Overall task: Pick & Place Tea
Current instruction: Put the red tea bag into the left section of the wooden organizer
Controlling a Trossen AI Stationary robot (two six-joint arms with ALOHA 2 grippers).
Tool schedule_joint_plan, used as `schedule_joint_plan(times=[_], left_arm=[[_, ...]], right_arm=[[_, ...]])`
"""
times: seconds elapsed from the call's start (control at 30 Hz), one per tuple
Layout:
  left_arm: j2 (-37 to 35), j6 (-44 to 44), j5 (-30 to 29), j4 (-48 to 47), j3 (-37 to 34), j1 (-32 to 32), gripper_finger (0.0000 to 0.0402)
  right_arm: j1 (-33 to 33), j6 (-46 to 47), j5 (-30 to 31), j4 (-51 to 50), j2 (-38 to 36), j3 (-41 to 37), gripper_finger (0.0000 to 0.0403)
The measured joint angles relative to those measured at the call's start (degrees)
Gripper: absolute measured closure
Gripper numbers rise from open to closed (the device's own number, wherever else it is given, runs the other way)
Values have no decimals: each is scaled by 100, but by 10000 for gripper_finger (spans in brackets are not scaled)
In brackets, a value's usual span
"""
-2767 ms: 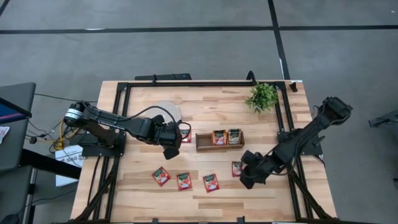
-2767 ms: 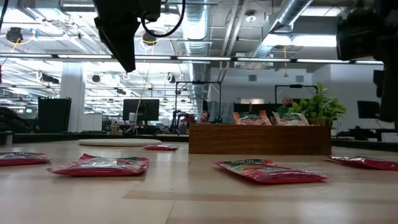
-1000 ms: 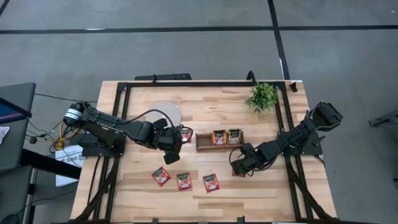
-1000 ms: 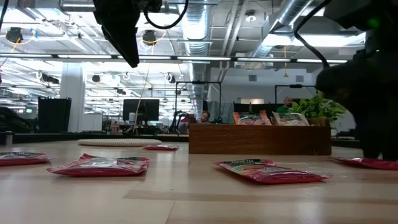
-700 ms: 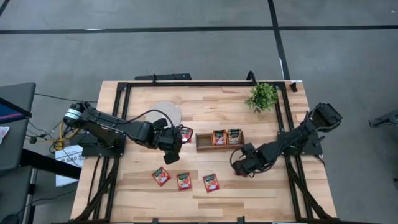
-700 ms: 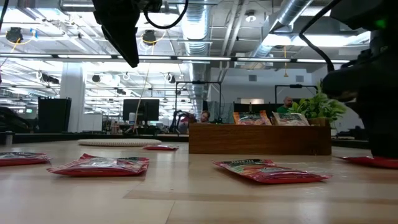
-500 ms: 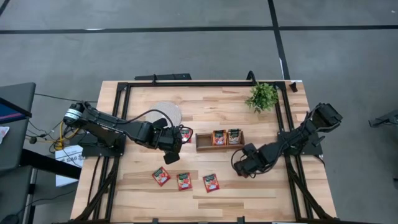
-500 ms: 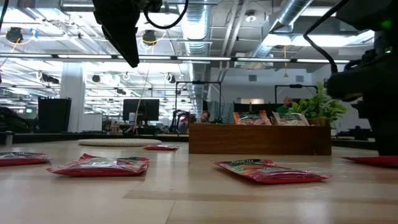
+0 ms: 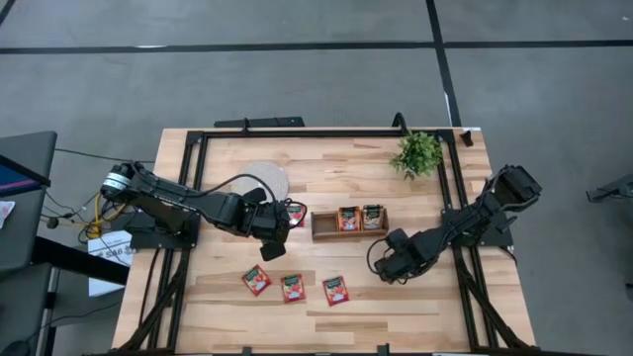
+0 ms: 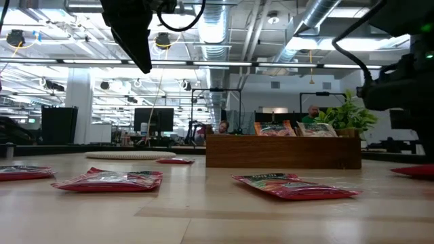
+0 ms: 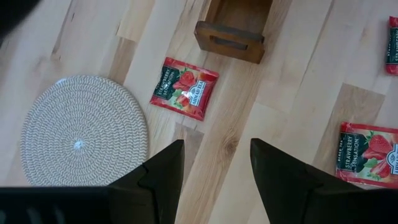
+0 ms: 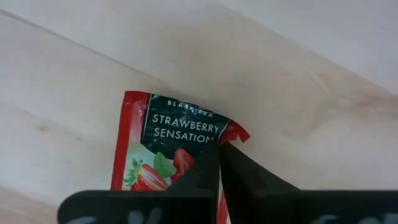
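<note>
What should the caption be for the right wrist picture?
The right end effector pinches shut on a red strawberry tea sachet lying on the wooden table.

I see bare worktop [image 9: 326, 168] behind the wooden tray [image 9: 349, 226]; three sachets [image 9: 295, 287] crowd the front, and the plant [image 9: 416, 153] blocks the right rear corner.
</note>
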Motion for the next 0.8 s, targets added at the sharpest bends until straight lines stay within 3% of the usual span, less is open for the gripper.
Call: schedule_joint_plan(times=[0.17,0.4,0.6,0.8], left_arm=[[0,0,0,4,0,0,225],[0,168,2,108,0,0,225],[0,507,29,305,0,1,225],[0,859,157,545,0,15,225]], right_arm=[[42,-136,-58,-552,30,315,402],[268,-215,302,-796,13,889,402],[506,-335,1310,-1310,5,1721,403],[557,-919,3122,-1975,-4,2623,403]])
